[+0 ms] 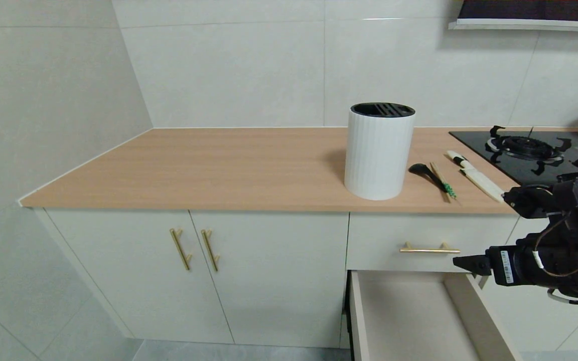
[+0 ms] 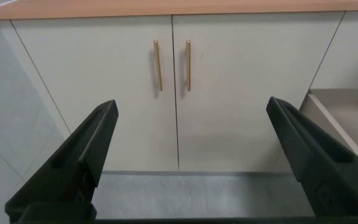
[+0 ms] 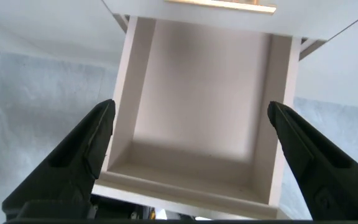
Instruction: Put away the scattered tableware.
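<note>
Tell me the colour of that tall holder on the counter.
The holder is white, black-topped; head view best.

One holder (image 1: 378, 155), spoon (image 1: 421, 169), knife (image 1: 477, 176), chopstick pair (image 1: 438, 175)

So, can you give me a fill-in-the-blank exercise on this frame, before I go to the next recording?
1. The black spoon, chopsticks and knife lie on the counter between the white holder and the ____.
2. The drawer beneath the right end effector is pulled ____.
3. The left end effector faces two shut cabinet ____ with gold handles.

Missing words: stove; open; doors.
</note>
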